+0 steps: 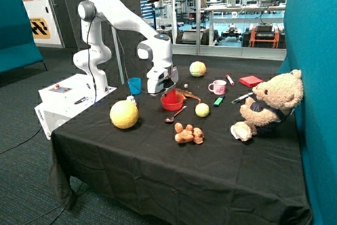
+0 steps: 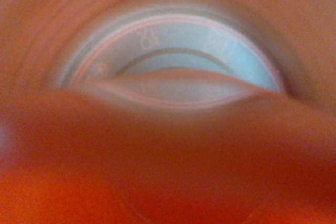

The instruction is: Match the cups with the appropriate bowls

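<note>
- The red cup (image 1: pixel 169 95) stands just above the centre of the outside view, inside or directly over the red bowl (image 1: pixel 172 102); only its lower part shows beneath the robot's hand.
- In the wrist view, red plastic (image 2: pixel 157 171) fills nearly the whole frame, with a pale round base of a vessel (image 2: pixel 173 61) seen through an opening.
- The gripper (image 1: pixel 167 85) hangs right at the red cup; whether it clasps the cup or has let go cannot be told.
- The blue cup (image 1: pixel 135 85) stands alone, left of the gripper and apart from the red bowl.
- A spoon (image 1: pixel 175 115) lies just below the red bowl, near a small yellow-green ball (image 1: pixel 202 110).
- A large yellow ball (image 1: pixel 124 114) sits lower left of the red bowl; a second green-yellow ball (image 1: pixel 198 69) lies toward the upper middle.
- Right of centre stand a pink and white mug (image 1: pixel 218 86), a red marker (image 1: pixel 230 79), a green item (image 1: pixel 218 101) and a flat red block (image 1: pixel 250 81).
- A teddy bear (image 1: pixel 271 104) sits at the right edge of the black tablecloth (image 1: pixel 158 172); a small brown toy (image 1: pixel 188 134) lies in front.
</note>
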{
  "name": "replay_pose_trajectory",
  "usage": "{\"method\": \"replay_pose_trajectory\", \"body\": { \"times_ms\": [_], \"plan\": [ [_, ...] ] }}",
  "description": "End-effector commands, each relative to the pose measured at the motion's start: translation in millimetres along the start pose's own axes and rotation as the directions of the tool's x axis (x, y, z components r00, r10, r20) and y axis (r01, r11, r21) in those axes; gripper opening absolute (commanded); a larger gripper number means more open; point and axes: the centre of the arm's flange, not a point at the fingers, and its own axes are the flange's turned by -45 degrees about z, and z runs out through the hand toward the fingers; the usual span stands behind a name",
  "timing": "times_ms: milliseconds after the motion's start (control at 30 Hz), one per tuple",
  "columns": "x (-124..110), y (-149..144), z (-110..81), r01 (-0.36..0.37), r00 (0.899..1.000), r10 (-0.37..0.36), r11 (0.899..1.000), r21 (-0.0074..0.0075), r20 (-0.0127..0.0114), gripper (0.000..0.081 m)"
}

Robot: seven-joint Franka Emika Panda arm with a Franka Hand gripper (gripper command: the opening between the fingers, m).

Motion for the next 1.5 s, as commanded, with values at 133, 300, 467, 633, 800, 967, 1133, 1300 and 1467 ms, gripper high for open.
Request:
{"method": "replay_pose_trajectory", "body": {
  "times_ms": [133, 300, 467, 633, 800, 967, 1133, 1300, 1467],
  "plan": [
    [3, 1, -0.5, 0.011, 1.000, -0.011, 1.000, -0.0017, 0.0017, 0.0305],
    [1, 6, -0.7, 0.010, 1.000, -0.010, 1.000, -0.0017, 0.0017, 0.0446],
    [0, 10, -1.7, 0.011, 1.000, -0.011, 1.000, -0.0017, 0.0017, 0.0542],
    [-2, 12, -1.7, 0.015, 1.000, -0.015, 1.000, -0.0017, 0.0017, 0.0604],
    [-3, 11, -1.6, 0.020, 1.000, -0.020, 1.000, -0.0017, 0.0017, 0.0654],
    [-4, 8, -1.6, 0.035, 0.999, -0.035, 0.999, -0.0016, 0.0018, 0.0730],
    [-5, 4, -1.7, 0.044, 0.999, -0.044, 0.999, -0.0016, 0.0018, 0.0736],
    [-7, 3, -2.6, 0.050, 0.999, -0.050, 0.999, -0.0016, 0.0018, 0.0771],
    [-8, 4, -3.3, 0.051, 0.999, -0.051, 0.999, -0.0016, 0.0018, 0.0805]
  ]
}}
